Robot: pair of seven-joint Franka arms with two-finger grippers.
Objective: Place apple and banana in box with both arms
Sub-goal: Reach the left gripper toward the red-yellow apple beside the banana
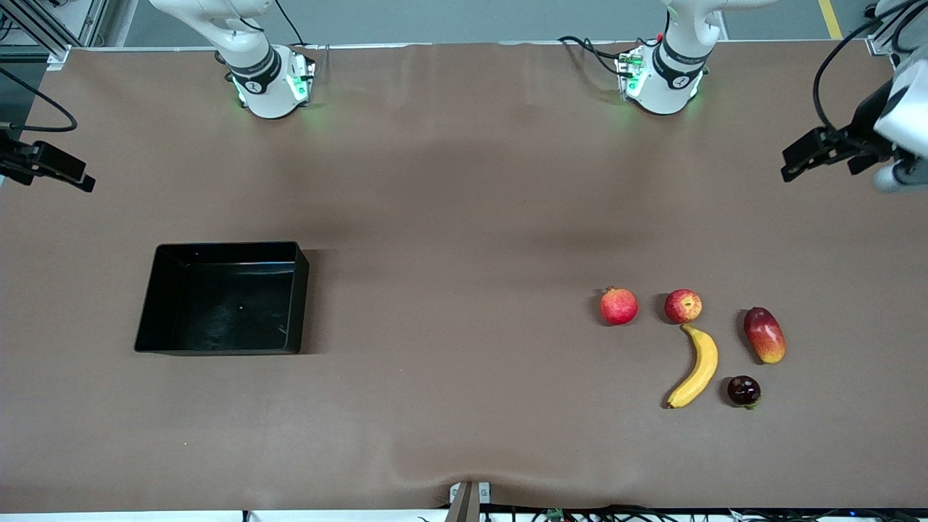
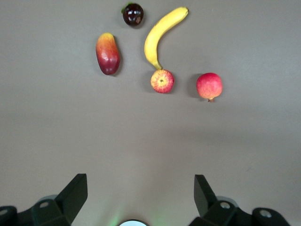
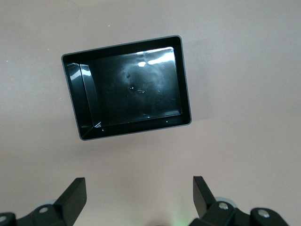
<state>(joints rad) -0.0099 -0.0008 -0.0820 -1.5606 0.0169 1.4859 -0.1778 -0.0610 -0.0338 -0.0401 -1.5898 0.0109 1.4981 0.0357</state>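
Note:
The apple [image 1: 683, 305] lies on the table toward the left arm's end, with the banana [image 1: 696, 367] just nearer the front camera, its stem tip almost touching the apple. Both also show in the left wrist view: the apple [image 2: 162, 81] and the banana [image 2: 162, 35]. The black box [image 1: 221, 304] stands empty toward the right arm's end and shows in the right wrist view [image 3: 131, 87]. My left gripper [image 1: 797, 161] is up in the air at the table's left-arm end, open and empty [image 2: 140, 188]. My right gripper [image 1: 80, 180] is up at the other end, open and empty [image 3: 139, 190].
A pomegranate [image 1: 618, 306] lies beside the apple, on the side toward the box. A red-yellow mango [image 1: 764, 334] lies beside the banana toward the left arm's end. A small dark round fruit [image 1: 743, 390] lies nearest the front camera. Brown cloth covers the table.

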